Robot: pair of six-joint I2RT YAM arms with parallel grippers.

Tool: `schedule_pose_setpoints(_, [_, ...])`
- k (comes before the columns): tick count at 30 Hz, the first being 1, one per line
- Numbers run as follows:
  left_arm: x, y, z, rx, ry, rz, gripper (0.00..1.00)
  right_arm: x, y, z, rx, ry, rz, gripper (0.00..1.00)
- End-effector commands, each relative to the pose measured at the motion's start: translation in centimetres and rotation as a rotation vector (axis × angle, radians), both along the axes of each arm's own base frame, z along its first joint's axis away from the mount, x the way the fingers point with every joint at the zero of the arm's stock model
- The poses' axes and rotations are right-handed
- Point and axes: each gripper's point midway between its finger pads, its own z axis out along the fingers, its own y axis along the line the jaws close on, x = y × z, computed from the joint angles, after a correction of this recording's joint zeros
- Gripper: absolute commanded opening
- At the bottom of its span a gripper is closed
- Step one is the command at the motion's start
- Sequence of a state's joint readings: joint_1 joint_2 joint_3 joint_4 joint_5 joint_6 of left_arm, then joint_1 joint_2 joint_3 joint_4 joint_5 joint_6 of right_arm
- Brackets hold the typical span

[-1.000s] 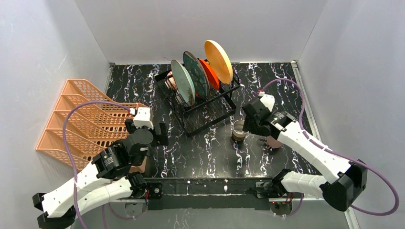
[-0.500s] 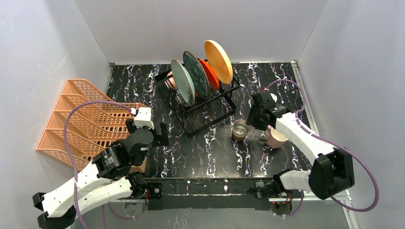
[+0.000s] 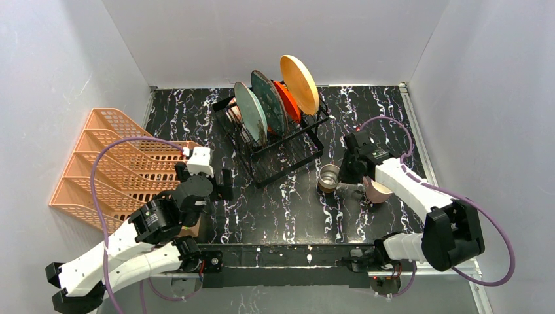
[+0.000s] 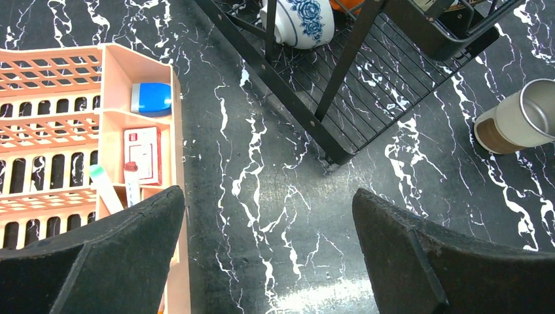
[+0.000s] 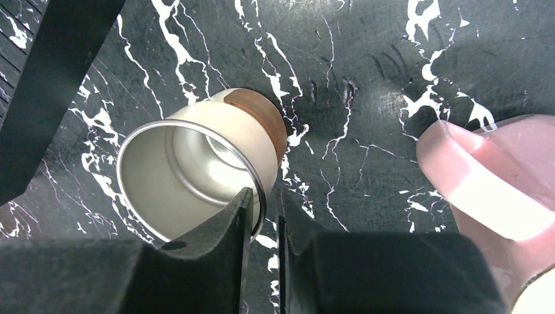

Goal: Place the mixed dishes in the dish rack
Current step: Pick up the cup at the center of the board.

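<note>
The steel cup is stood upright on the black marbled table, just off the near right corner of the dish rack, on the side toward the arm bases; the pink mug is set farther right of the rack, just beyond the cup. Two grey-green plates, a red-orange plate and a yellow plate are held on edge in the rack; a blue-patterned bowl is seen under them. No print can be read; the red and white card in the orange lattice rack, left of the dish rack, is too small.

The right gripper is pointed down at the cup; its rim is pinched, one finger inside, one outside. The left gripper is held high before the rack's near left corner, fingers spread wide.

Since a second ago the right elbow has been folded in, the mug uncovered and the fingers narrowed; the cup and the left arm are unmoved.
</note>
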State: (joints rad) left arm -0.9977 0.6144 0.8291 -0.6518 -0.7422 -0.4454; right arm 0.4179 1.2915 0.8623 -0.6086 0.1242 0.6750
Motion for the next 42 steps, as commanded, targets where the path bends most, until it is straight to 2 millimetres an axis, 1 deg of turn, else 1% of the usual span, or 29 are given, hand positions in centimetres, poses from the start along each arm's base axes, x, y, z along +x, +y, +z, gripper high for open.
schedule_pose_setpoints(1, [0.0,-0.1,-0.1,0.013,0.000,-0.005,0.98,0.0,0.3,-0.2,0.017,-0.003,0.020,0.24])
schedule_pose_setpoints(3, [0.0,-0.2,-0.1,0.010,0.002,-0.015,0.98,0.0,0.3,-0.1,0.016,-0.002,0.021,0.16])
schedule_pose_setpoints(5, [-0.1,-0.4,-0.1,0.008,0.006,-0.029,0.98,0.0,0.2,0.1,0.015,-0.003,0.022,0.04])
schedule_pose_setpoints(6, [-0.1,-0.5,-0.1,0.008,0.005,-0.031,0.98,0.0,0.2,0.2,0.015,-0.003,0.022,0.01])
schedule_pose_setpoints(11, [-0.3,-0.8,-0.1,0.000,0.011,-0.056,0.98,-0.1,0.8,1.3,0.050,-0.017,0.043,0.01])
schedule_pose_setpoints(13, [-0.6,-1.3,-0.1,-0.010,0.019,-0.088,0.98,-0.3,1.2,2.0,0.076,-0.027,0.070,0.01])
schedule_pose_setpoints(15, [-0.9,-2.2,0.0,-0.029,0.027,-0.143,0.98,-0.4,1.7,2.9,0.102,-0.042,0.096,0.01])
schedule_pose_setpoints(19, [-2.2,-4.7,0.5,-0.095,0.050,-0.290,0.98,-1.6,3.1,4.5,0.178,-0.040,0.192,0.01])
schedule_pose_setpoints(21, [-3.0,-6.1,1.0,-0.133,0.065,-0.371,0.98,-2.5,4.1,5.1,0.215,-0.027,0.252,0.01])
schedule_pose_setpoints(25, [-4.7,-8.9,2.1,-0.229,0.135,-0.492,0.98,-4.7,6.4,5.9,0.235,-0.019,0.387,0.01])
schedule_pose_setpoints(28, [-6.3,-11.2,2.3,-0.312,0.218,-0.580,0.98,-6.8,8.7,6.4,0.217,-0.016,0.501,0.01])
schedule_pose_setpoints(31, [-7.8,-13.1,2.0,-0.387,0.297,-0.656,0.98,-8.6,10.5,6.9,0.201,-0.006,0.600,0.01])
schedule_pose_setpoints(35, [-9.4,-14.9,0.5,-0.445,0.397,-0.730,0.96,-10.4,12.9,7.8,0.205,-0.005,0.722,0.01])
schedule_pose_setpoints(39, [-10.0,-15.9,-0.9,-0.498,0.492,-0.716,0.92,-11.9,14.5,8.7,0.167,-0.035,0.816,0.01])
schedule_pose_setpoints(42, [-10.4,-16.5,-1.9,-0.517,0.572,-0.694,0.86,-12.5,15.1,8.9,0.096,-0.060,0.845,0.01])
